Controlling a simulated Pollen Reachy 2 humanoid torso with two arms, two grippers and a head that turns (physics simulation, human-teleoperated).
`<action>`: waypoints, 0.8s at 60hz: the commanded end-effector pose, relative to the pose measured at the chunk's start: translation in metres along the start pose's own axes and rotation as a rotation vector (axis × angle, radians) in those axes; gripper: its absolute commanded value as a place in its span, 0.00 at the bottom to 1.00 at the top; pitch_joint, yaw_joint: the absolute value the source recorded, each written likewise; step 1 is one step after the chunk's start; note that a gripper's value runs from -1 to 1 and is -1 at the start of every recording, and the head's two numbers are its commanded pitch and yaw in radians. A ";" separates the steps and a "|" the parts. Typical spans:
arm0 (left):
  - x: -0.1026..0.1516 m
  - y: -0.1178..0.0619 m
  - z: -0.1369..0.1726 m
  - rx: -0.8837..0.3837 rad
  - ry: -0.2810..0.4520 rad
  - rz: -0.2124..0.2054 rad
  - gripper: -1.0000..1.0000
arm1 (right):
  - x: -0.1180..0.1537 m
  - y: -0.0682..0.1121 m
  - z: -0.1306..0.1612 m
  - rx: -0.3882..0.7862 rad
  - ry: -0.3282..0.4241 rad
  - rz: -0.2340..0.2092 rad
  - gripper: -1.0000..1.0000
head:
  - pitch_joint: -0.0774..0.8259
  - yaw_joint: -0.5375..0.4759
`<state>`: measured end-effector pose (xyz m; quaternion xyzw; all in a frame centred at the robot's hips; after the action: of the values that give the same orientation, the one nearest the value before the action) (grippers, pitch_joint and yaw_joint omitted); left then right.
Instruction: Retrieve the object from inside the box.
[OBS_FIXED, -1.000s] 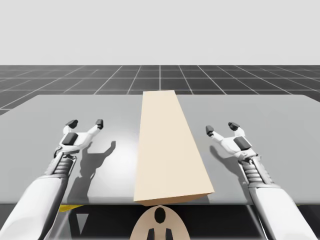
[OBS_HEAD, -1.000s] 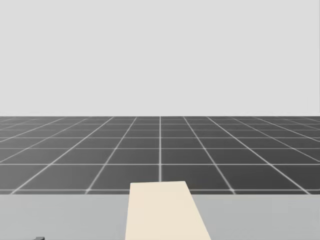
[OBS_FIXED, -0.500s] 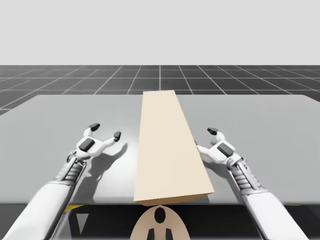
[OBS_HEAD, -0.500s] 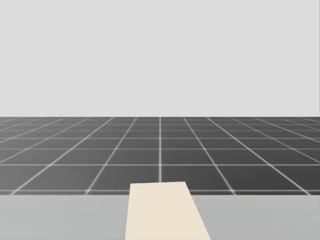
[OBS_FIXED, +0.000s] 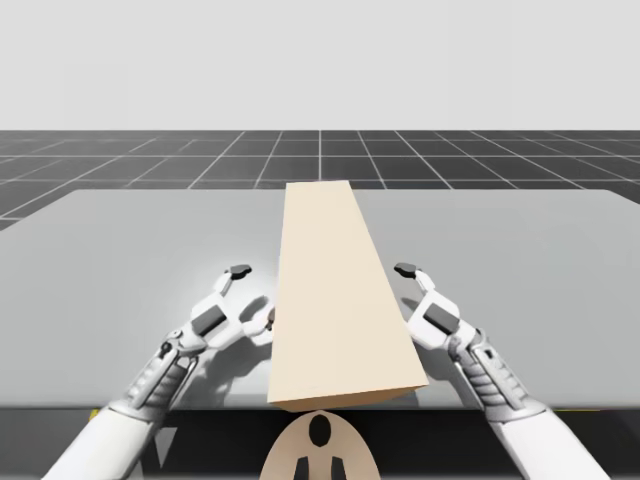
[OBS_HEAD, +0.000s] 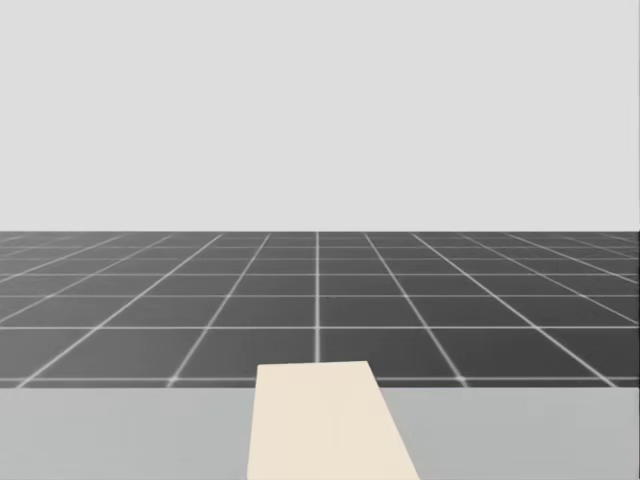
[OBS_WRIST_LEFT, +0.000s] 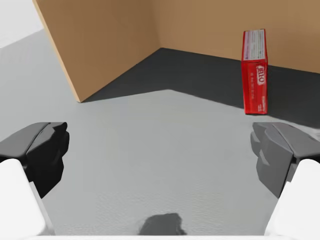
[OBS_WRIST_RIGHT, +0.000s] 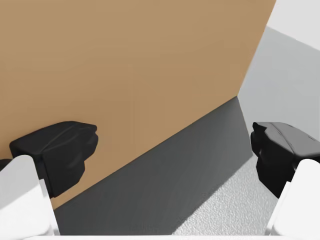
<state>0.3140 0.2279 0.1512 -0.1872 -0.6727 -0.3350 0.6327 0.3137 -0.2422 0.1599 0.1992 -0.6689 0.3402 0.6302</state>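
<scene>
Both nearer box (OBS_FIXED: 335, 300): left tool (OBS_FIXED: 254, 295), right tool (OBS_FIXED: 408, 292).

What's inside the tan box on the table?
The tan box is open on the side facing my left gripper; a slim red box stands upright on its dark floor. Its top and walls hide the rest of the interior.

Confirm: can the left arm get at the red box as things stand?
Probably yes. The left gripper, open, faces the tan box's open side; the red box stands upright inside, ahead of it, with nothing between them.
</scene>
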 end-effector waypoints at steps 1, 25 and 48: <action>0.002 -0.018 -0.003 -0.088 0.004 -0.022 0.00 | 0.005 0.005 -0.001 0.044 -0.037 0.014 0.00 | 0.08 0.52; -0.003 -0.020 -0.031 -0.185 -0.012 0.063 0.00 | 0.006 0.004 -0.001 0.047 -0.042 0.023 0.00 | 0.08 0.52; -0.012 -0.027 -0.093 -0.258 0.025 0.081 0.00 | 0.008 0.006 0.001 0.049 -0.051 0.041 0.00 | 0.08 0.52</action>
<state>0.3498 0.1664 0.1372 -0.2757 -0.6194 -0.3875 0.6246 0.3093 -0.2434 0.1637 0.1978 -0.6753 0.3592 0.6130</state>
